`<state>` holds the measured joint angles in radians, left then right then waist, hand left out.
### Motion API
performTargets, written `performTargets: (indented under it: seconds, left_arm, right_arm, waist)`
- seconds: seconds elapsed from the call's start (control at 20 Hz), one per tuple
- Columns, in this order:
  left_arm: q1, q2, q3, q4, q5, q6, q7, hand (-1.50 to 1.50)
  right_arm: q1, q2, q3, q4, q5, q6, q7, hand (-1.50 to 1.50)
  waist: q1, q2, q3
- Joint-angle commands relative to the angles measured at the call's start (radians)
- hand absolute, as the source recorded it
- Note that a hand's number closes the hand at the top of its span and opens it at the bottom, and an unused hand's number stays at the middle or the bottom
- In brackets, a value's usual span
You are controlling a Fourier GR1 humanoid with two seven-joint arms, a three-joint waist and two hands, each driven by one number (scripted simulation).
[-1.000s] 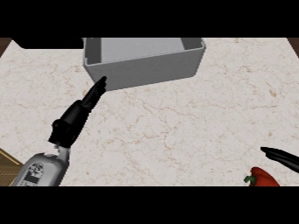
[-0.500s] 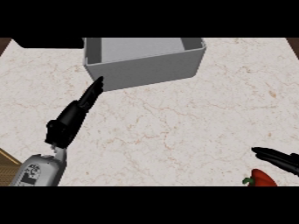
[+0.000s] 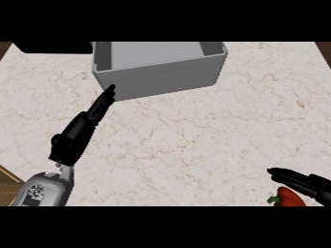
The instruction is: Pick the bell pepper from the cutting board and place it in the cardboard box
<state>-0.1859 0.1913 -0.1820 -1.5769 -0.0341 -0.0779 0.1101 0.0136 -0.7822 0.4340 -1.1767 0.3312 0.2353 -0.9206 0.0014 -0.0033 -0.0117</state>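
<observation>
Head view: red bell pepper (image 3: 288, 197) at lower right edge, just below right hand (image 3: 308, 184); fingers straight, holding nothing. Step: grasp. Curl round the body (not the stem) before lifting. Left hand (image 3: 82, 128) straight-fingered, tips near box (image 3: 165, 77), upper centre.

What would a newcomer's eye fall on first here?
The grey box at the far edge of the counter stands out, with the left hand stretched straight toward its near left corner. At the lower right, a red pepper lies by the view's edge, close to the open right hand.
</observation>
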Motion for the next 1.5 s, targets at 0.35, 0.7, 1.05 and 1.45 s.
performTargets:
  seconds: [0.35,0.7,1.05,1.45]
  left_arm:
    - [-0.016,-0.023,0.020,0.016,-0.015,-0.026,-0.005,0.00]
    - [-0.029,-0.044,-0.030,0.043,-0.036,-0.038,-0.025,0.00]
    - [-0.054,-0.062,-0.046,0.068,-0.045,-0.037,-0.017,0.00]
    - [-0.042,-0.053,-0.021,0.058,-0.034,-0.038,-0.024,0.00]
  right_arm:
    - [-0.053,0.043,-0.029,0.053,0.049,0.028,-0.073,1.50]
    - [-0.248,0.218,0.011,-0.100,0.243,-0.199,0.474,1.50]
    - [-0.468,0.445,0.075,-0.128,0.467,-0.271,0.912,1.50]
    - [-0.817,0.773,0.204,-0.062,0.655,-0.253,1.407,1.50]
  waist:
    - [0.002,0.003,0.012]
    - [0.076,0.001,0.000]
    - [0.099,0.003,0.003]
    - [0.068,0.004,0.010]
